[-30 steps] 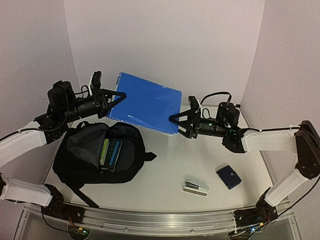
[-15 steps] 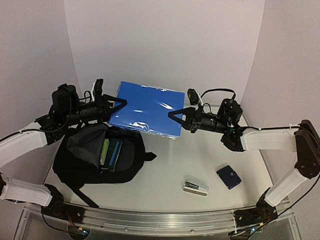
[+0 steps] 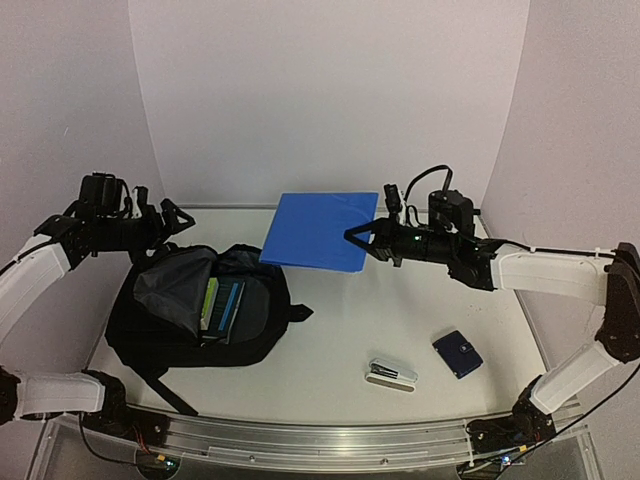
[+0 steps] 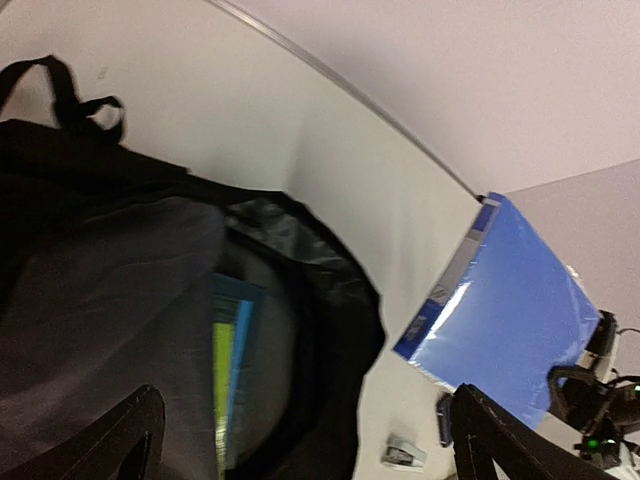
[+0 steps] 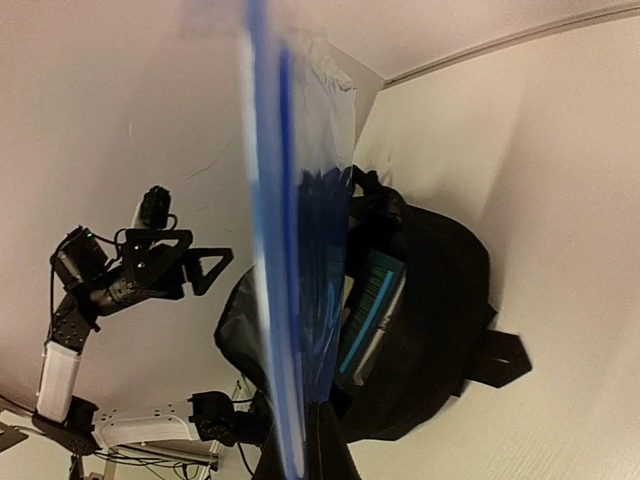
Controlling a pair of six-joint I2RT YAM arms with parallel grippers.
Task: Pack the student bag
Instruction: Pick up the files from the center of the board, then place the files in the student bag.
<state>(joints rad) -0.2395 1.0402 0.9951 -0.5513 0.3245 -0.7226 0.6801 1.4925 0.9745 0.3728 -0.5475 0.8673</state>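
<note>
One folder, edge-on in wrist view, pinched by right jaws; left jaws spread.

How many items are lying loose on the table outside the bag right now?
2: a silver stapler-like item near the front edge, a dark blue case right of it. The blue folder is held aloft; the backpack could hide others.
</note>
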